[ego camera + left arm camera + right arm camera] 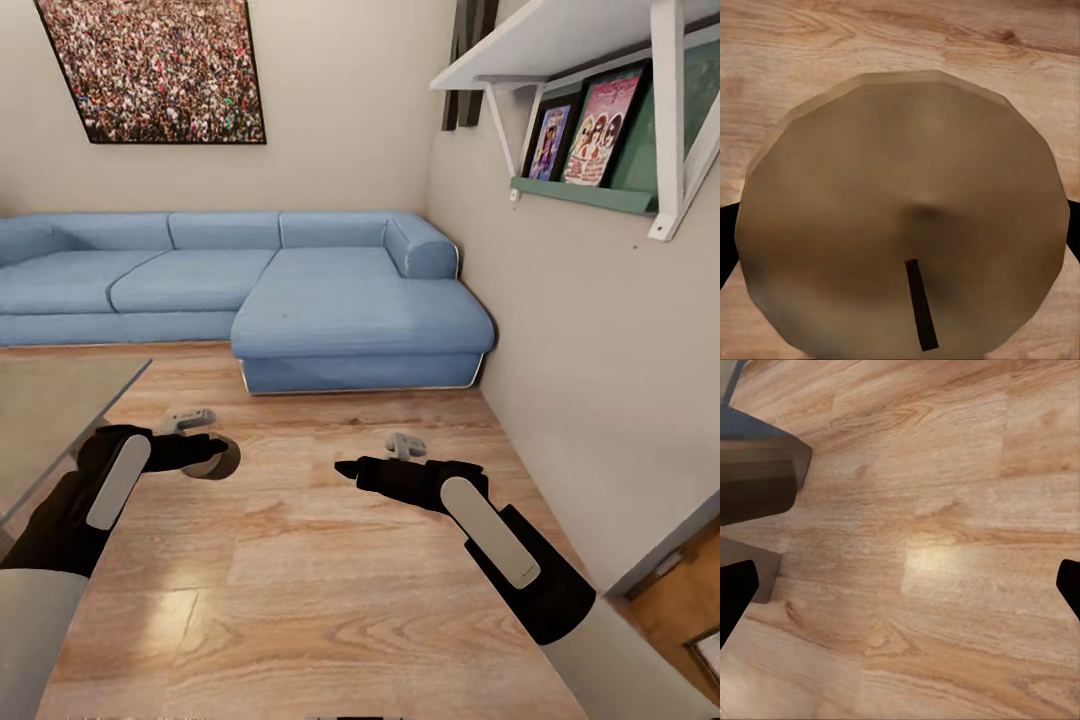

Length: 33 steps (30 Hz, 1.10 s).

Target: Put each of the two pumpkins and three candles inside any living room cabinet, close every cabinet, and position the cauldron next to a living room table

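Observation:
My left gripper (216, 456) is shut on a candle (228, 460), a stubby grey-beige cylinder held low over the wood floor. The left wrist view looks straight onto the candle's (900, 217) round top with its short black wick, and the dark fingers (726, 232) show at its sides. My right gripper (345, 468) hangs over bare floor to the candle's right, open, with nothing between its fingertips (735, 596). A corner of the glass-topped table (50, 420) shows at the left edge of the head view. The pumpkins, cabinet and cauldron are out of view.
A blue sectional sofa (300, 290) runs along the far wall. A plain wall (600, 400) closes the right side, with a shelf of framed pictures (590, 130) high up. A dark blocky shape (757, 480) sits at the right wrist view's edge. Wood floor (330, 560) lies under both arms.

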{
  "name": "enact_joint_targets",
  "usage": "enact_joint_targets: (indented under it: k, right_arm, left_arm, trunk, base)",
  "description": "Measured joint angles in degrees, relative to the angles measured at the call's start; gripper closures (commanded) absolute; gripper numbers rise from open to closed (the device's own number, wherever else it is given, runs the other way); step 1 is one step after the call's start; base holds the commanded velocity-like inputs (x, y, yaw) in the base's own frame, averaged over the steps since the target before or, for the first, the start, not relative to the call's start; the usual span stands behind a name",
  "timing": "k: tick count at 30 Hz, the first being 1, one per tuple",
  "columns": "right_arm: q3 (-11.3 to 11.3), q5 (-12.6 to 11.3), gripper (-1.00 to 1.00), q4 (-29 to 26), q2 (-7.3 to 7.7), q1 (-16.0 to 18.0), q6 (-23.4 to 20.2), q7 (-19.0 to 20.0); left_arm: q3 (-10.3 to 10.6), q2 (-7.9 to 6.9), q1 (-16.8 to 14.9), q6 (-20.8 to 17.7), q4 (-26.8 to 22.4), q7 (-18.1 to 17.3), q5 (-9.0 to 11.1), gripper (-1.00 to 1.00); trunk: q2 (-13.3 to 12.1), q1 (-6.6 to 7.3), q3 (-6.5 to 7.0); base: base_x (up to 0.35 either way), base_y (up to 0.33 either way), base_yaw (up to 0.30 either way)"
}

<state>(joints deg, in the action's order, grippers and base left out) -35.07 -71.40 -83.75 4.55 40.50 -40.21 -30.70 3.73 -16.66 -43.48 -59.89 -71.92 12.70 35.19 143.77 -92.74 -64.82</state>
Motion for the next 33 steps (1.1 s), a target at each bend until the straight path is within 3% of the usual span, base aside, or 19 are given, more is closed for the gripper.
enact_joint_targets:
  k: [12,18,33]
  right_arm:
    - [0.01,-0.01,-1.0,0.3,0.06,-0.03,0.04,-0.09]
    - [0.02,-0.02,-1.0,0.33,0.06,-0.02,0.06,-0.09]
    - [0.02,-0.01,-1.0,0.33,0.09,-0.04,0.06,-0.11]
  left_arm:
    - [0.0,0.01,1.52,0.01,-3.77,0.09,-0.16,1.0]
    - [0.09,0.02,4.92,0.05,-10.42,0.13,0.19,1.0]
    - [-0.16,-0.02,7.98,0.03,-17.4,0.1,0.15,1.0]
  trunk:
    - [-0.16,0.31,2.66]
    - [-0.24,0.47,3.99]
    - [-0.44,0.85,7.32]
  base:
    - [-0.112,0.0,0.248]
    - [-0.007,0.0,0.033]
    - [0.0,0.0,0.002]
